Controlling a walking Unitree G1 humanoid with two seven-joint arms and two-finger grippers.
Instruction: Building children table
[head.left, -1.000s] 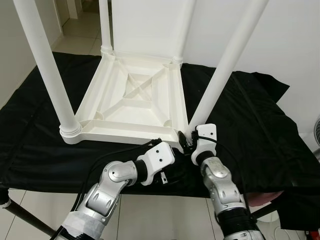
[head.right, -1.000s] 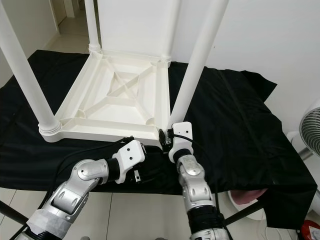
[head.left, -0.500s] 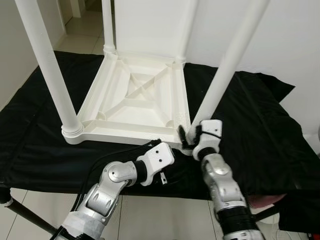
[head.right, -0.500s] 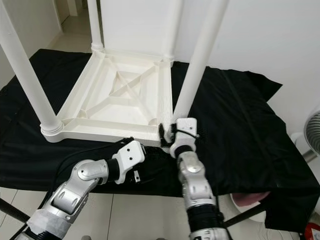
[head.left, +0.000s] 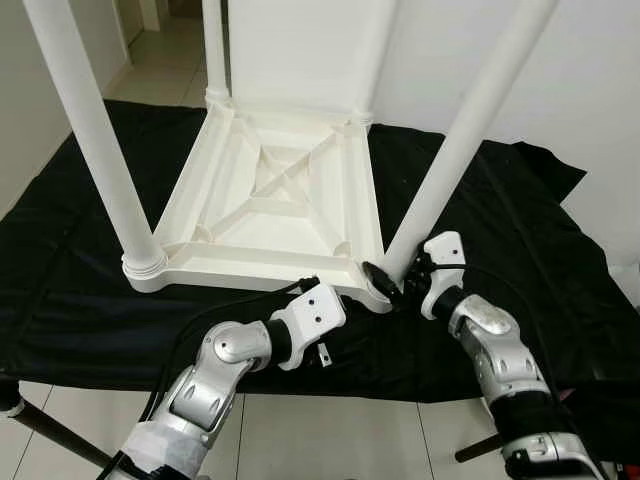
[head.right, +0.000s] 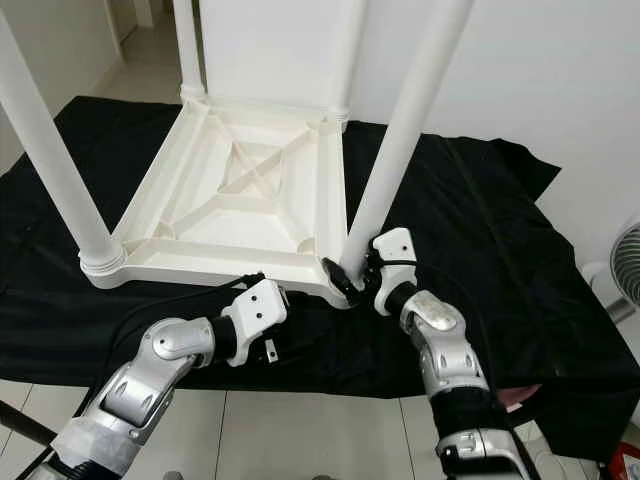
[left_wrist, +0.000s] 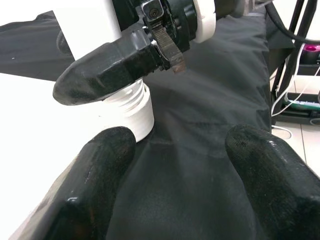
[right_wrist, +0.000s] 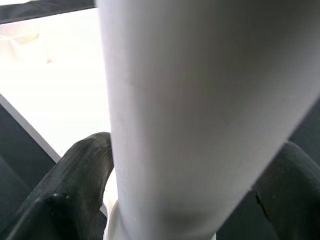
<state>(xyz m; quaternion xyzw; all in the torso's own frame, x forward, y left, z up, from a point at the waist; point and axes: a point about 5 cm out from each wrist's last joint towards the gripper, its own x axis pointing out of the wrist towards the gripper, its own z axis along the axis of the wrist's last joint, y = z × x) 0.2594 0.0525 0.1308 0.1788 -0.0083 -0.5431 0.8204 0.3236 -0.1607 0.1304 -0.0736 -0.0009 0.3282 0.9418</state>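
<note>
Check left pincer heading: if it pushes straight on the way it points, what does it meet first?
Probably the threaded collar at the base of the near-right table leg, where the right pincer already sits around that leg. The left pincer is open over the black cloth; depth is unclear, so it may skim the cloth first.

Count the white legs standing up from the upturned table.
4. Near-left leg at the front left corner; near-right leg at the front right corner, with the right claw around its base; far-left leg and far-right leg at the back corners.
</note>
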